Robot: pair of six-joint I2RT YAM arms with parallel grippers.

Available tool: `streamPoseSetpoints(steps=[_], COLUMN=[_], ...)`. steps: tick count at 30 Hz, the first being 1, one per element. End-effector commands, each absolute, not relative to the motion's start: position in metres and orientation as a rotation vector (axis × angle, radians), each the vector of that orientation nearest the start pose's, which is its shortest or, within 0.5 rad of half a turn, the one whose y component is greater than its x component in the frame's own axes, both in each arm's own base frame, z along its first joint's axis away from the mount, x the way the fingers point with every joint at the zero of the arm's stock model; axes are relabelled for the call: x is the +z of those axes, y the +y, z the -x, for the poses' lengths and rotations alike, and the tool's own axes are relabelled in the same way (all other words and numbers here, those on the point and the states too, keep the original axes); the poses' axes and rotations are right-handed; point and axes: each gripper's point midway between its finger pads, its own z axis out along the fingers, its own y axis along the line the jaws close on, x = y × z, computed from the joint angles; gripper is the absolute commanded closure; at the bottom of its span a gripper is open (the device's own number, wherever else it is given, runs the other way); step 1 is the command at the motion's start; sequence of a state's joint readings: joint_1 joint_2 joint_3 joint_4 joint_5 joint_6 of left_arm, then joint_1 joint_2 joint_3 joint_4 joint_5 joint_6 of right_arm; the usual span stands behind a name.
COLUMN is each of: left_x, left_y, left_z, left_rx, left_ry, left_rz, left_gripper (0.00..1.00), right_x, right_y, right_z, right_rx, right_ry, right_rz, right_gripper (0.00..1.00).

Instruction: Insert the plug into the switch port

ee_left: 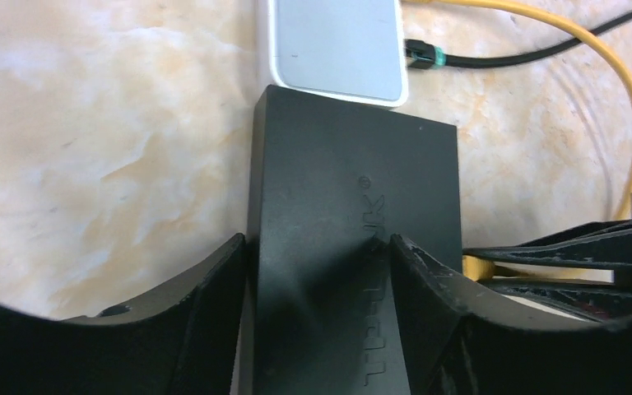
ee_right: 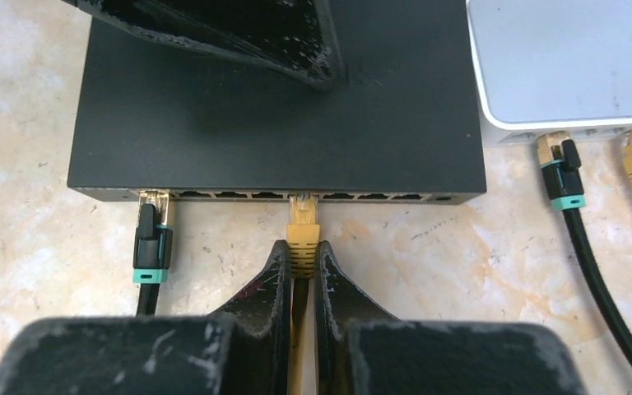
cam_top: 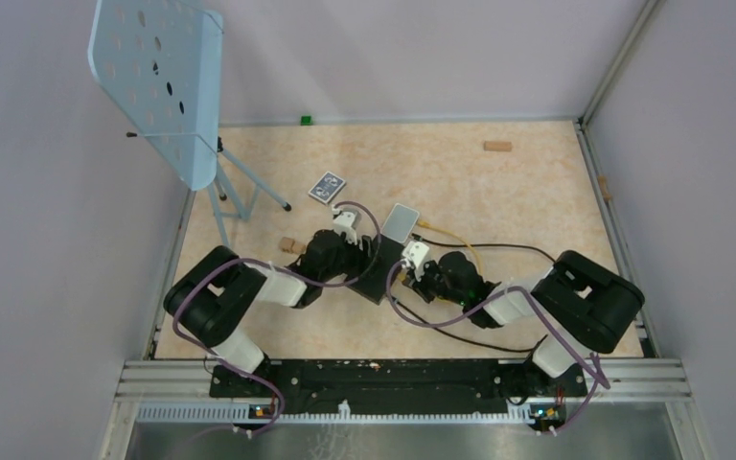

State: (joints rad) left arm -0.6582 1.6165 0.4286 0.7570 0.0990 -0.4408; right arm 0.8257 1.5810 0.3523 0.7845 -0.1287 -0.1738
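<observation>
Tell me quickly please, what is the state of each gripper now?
Left gripper: open, resting against the black box.
Right gripper: closed, holding the yellow plug.

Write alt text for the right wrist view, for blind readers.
The right tool pinches a yellow plug, its tip at the middle of the port row of the black switch. A black plug sits at its left end.

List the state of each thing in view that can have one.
left tool, open, resting on the switch box
right tool, shut on the yellow plug
yellow plug, tip at a middle switch port, seating unclear
left black plug, at the leftmost port
switch box, flat on the table
</observation>
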Motion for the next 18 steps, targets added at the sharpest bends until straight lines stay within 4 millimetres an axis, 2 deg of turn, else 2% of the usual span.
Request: streamPoseSetpoints(steps=[1,5,7,9,14,18], left_x=[0.021,0.031,0.040,0.053,0.095,0.136], left_y=[-0.298,-0.282,-0.276,-0.272,-0.259,-0.244], left_z=[-0.208,-0.252,-0.270,-0.285,-0.314,-0.320], left_rx=[-1.158,-0.979,-0.912,-0.857,-0.701,-0.633], left_ry=[2.322,2.306,2.289,2.263,2.206,2.145], left_rz=[-0.568,-0.524,-0.509,-0.495,-0.449,-0.351], left_gripper=[0.29,0.18,0.13,0.03,0.01,0.01], right_x=[0.052,0.041,0.039,0.038,0.041,0.049], right_y=[0.303,0.293,0.287,0.281,0.274,0.270], right_z=[-0.230,-0.231,-0.240,-0.250,-0.272,-0.293], right_rx=[0.651,0.615,0.576,0.550,0.489,0.424], right_ry=[1.683,1.777,1.817,1.852,1.897,1.897], right_rz=[1.039,0.998,0.954,0.905,0.807,0.736], right_gripper=[1.00,0.99,0.99,0.99,0.98,0.97])
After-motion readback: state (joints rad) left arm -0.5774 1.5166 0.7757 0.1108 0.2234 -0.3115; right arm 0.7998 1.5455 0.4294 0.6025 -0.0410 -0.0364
